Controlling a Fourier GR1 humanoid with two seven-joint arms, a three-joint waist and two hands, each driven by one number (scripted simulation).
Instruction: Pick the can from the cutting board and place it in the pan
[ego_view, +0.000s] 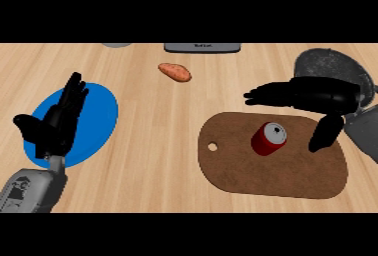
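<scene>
Left robot hand (50, 125): open, resting over blue plate (100, 107), well left of cutting board (251, 170). Can (269, 139): standing on the board's upper middle. Right robot hand (314, 100): open, spread just above the can, ungrasped. Pan (325, 62): beyond the board's right end. Step: approach; next, close round the can.

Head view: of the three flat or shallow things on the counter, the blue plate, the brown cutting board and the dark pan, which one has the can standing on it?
The brown cutting board carries the red can. The blue plate and the dark pan hold nothing that shows.
</scene>
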